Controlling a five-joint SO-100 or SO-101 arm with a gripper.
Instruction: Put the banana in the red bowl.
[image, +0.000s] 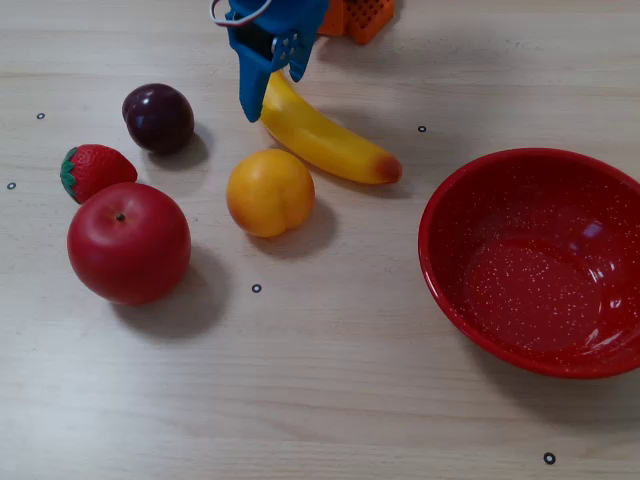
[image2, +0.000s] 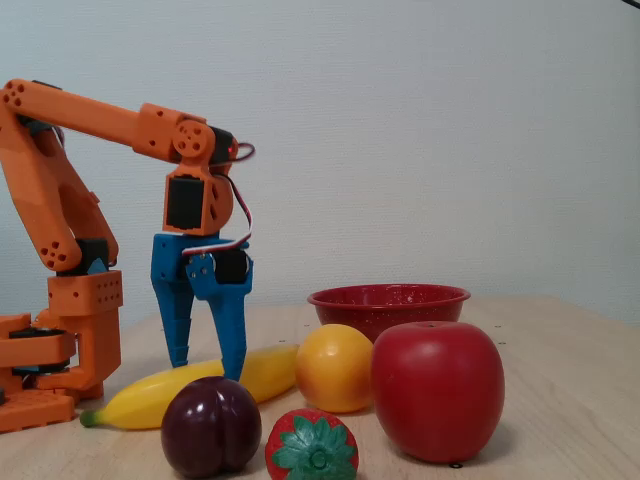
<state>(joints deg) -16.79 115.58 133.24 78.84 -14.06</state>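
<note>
The end effector (image2: 205, 365) straddles the banana (image: 325, 140), fingers apart; closing near its stem end risks it pivoting out.

No readable text, no labels, no numbers — none anywhere

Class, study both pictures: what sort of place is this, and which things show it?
Probably a hobby or lab robotics bench: a small orange arm stands on a bare wooden table dotted with small ring marks, against a plain wall, with glossy toy-like fruit like the banana.
</note>
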